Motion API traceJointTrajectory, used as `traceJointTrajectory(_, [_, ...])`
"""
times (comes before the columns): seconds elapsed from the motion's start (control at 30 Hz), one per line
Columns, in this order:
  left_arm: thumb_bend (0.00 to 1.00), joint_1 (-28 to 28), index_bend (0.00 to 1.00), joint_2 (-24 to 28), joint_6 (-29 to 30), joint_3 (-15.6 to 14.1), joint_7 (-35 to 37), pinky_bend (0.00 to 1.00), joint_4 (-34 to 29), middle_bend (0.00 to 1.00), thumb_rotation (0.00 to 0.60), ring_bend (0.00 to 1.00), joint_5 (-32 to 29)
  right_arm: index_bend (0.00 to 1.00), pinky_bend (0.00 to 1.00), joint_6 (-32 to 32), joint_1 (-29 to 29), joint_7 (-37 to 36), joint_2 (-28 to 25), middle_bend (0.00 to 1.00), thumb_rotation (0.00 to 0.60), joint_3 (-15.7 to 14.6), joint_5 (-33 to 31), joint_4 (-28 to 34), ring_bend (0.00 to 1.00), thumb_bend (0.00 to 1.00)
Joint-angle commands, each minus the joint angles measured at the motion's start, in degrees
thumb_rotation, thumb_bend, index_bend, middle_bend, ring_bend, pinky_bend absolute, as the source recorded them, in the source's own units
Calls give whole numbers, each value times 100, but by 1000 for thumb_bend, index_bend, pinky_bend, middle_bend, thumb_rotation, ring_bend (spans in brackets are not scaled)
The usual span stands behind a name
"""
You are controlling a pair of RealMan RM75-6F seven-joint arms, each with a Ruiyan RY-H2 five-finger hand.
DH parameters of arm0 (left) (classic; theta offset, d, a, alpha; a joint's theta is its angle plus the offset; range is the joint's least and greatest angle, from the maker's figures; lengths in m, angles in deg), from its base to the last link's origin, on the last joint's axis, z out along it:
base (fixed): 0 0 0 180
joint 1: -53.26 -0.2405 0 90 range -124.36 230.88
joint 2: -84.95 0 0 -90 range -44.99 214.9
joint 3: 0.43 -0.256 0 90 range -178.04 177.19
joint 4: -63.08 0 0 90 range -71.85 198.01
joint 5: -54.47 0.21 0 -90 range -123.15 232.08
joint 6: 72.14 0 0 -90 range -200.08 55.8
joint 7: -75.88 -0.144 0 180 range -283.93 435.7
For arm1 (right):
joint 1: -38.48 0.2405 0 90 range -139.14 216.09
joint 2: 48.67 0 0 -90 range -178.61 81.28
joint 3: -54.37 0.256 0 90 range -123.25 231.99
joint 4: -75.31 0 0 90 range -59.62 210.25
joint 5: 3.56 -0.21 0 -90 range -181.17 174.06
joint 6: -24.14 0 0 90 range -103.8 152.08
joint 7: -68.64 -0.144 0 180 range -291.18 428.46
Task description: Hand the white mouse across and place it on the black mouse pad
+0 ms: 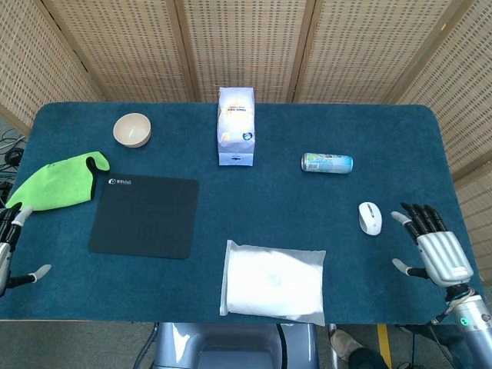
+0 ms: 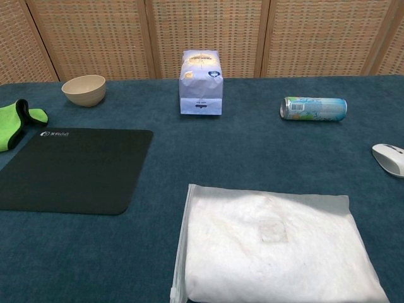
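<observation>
Task barely begun. The mouse (image 1: 370, 217) lies untouched on the bench (image 1: 307, 200), far from the pad (image 1: 144, 215). Right hand (image 1: 432, 247), fingers spread and empty, sits just beside the mouse; left hand (image 1: 9, 244), also spread and empty, waits at the bench edge.

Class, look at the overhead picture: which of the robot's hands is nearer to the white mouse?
The right hand. It hovers open just beside the white mouse, not touching it. The left hand sits at the table's opposite edge.
</observation>
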Motion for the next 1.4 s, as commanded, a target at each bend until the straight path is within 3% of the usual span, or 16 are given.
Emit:
traceJointTrajectory(0.03, [0,85,0,-73,-149,69,-92,0,51,0,600,0,-187,238,0,1074,1255,-992,375,131,600,-87,946,-1000,0,488])
traceJointTrajectory(0.23, [0,127,0,-95,-234,119,-173,0,36,0,600,0,-371,258,19,1645,1848,-1007,846,149,600,-56,902,-1514,0,755])
traceJointTrajectory(0.47, [0,171,0,-140,-331,167,-256,0,85,0,600,0,-576,265,42,2483,2422,-514,1486,156,600,-58,631,-2101,0,937])
traceJointTrajectory(0.97, [0,187,0,-99,-396,177,-138,0,114,0,600,0,-677,309,70,2860,2544,-3,1936,201,600,-352,134,-2966,31,967])
traceJointTrajectory(1.4, [0,159,0,-53,-331,146,-72,0,68,0,600,0,-604,323,89,2697,2368,308,2259,216,600,-643,30,-3953,31,968])
